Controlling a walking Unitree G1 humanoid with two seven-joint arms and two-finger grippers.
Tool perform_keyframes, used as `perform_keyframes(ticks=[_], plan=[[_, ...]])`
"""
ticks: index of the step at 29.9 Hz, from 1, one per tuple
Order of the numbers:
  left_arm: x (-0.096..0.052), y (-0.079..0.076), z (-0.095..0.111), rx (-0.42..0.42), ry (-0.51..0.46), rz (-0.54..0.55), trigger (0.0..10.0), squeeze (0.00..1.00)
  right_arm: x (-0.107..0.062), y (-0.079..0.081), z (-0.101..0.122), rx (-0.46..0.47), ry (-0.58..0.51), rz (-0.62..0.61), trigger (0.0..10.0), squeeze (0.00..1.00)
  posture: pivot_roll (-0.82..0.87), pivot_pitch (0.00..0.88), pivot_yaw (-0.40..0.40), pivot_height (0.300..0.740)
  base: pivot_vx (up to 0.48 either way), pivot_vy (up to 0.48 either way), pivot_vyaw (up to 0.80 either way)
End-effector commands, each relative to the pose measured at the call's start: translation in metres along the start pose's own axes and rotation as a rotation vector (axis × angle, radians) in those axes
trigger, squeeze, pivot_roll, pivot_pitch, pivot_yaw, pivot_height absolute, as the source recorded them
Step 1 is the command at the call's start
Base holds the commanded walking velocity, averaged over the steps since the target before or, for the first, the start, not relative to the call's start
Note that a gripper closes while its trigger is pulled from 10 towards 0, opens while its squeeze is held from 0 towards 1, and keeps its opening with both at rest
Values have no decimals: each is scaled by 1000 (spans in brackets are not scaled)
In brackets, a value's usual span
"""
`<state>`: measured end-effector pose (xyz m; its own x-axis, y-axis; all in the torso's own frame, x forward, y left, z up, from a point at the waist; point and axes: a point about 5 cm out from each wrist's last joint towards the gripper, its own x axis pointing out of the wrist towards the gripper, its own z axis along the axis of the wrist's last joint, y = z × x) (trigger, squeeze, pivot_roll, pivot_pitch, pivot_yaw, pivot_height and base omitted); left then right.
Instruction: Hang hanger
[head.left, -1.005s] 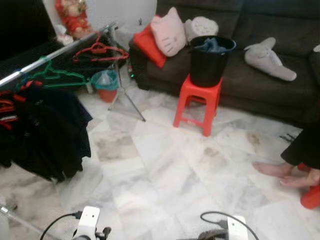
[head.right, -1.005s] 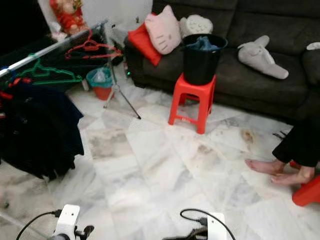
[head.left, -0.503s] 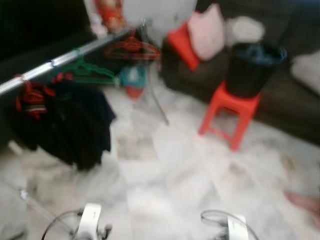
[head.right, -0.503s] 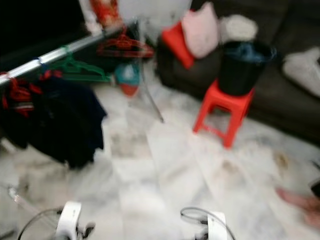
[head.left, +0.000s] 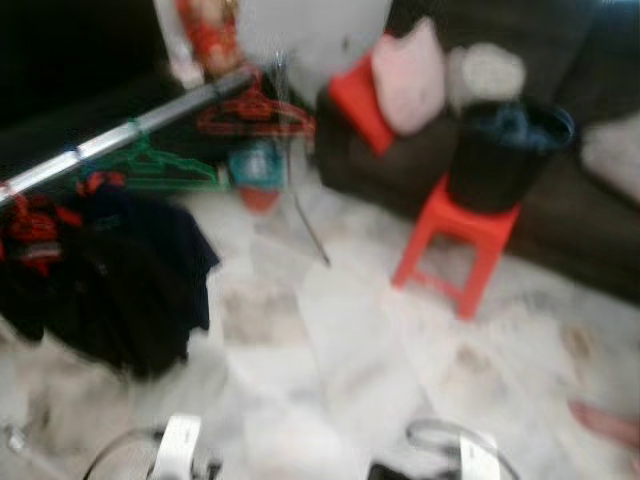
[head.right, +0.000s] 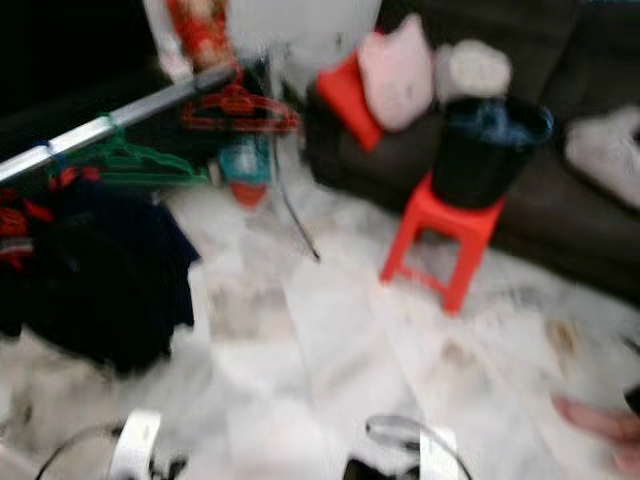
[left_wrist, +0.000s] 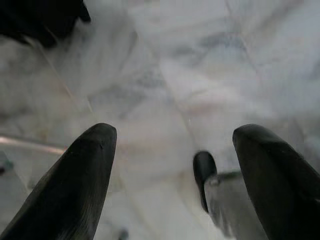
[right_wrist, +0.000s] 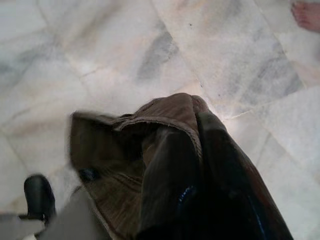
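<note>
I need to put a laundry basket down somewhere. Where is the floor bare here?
The widest bare patch of white marble floor lies between the dark clothes hanging on the silver rail and the red plastic stool. It is crowded around the rail's far leg, by the small teal bin, and near a person's foot.

No text, label, brand, number or sign can be read anywhere. Both eye views are blurred, and the pink cushion (head.left: 408, 78) on the sofa carries a face-like pattern too smeared to make out, with no legible lettering. The wrist views show bare marble floor (left_wrist: 200, 75) and a brown garment (right_wrist: 150, 145) without any visible tag or print.
</note>
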<state>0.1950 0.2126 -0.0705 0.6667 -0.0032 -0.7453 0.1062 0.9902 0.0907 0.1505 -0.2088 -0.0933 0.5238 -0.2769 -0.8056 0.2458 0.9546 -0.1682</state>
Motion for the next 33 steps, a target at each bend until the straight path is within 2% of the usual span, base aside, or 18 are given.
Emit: perform_keyframes(ticks=[1, 3, 14, 30, 33], plan=[[0, -6, -4, -2, 21, -20, 10000, 0, 1, -10, 0, 25, -1, -40, 10000, 0, 42, 0, 2, 740, 296, 0, 0], [0, -6, -4, -2, 21, -20, 10000, 0, 1, -10, -1, 55, 3, -43, 10000, 0, 42, 0, 2, 740, 292, 0, -800], [0, -6, -5, -1, 25, -17, 10000, 0, 1, -10, 0, 47, -2, -34, 10000, 0, 44, 0, 4, 740, 295, 0, -788], [0, -7, -7, -1, 35, -18, 10000, 0, 1, -12, 2, 49, -13, -48, 10000, 0, 43, 0, 3, 740, 294, 0, 0], [0, -7, -8, 0, 35, -19, 10000, 0, 1, -12, 4, 16, -25, -50, 10000, 0, 44, 0, 2, 740, 294, 0, 0]])
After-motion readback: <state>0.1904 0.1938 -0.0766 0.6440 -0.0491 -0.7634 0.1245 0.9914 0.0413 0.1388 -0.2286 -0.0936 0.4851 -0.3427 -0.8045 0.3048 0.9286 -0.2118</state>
